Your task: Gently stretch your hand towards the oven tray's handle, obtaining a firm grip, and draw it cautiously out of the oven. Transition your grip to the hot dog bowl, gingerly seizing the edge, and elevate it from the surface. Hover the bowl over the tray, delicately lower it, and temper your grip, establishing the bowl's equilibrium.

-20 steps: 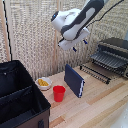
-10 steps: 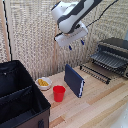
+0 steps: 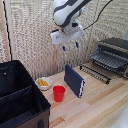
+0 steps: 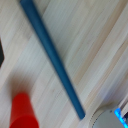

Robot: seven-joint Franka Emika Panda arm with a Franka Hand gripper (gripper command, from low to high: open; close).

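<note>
My gripper hangs open and empty, high above the wooden table, over the upright blue board. The oven stands at the exterior view's right, and the slatted oven tray lies in its open front, well away from the gripper. Below and to the exterior view's left of the gripper, the hot dog bowl rests on the table with yellow food inside. In the wrist view the bowl does not show.
A red cup stands between the bowl and the blue board. A narrow black wire rack lies in front of the oven. A big black case fills the exterior view's lower left. A woven screen backs the table.
The arm has swung toward the exterior view's left and the gripper has turned a little, staying high and empty. Nothing on the table has moved.
</note>
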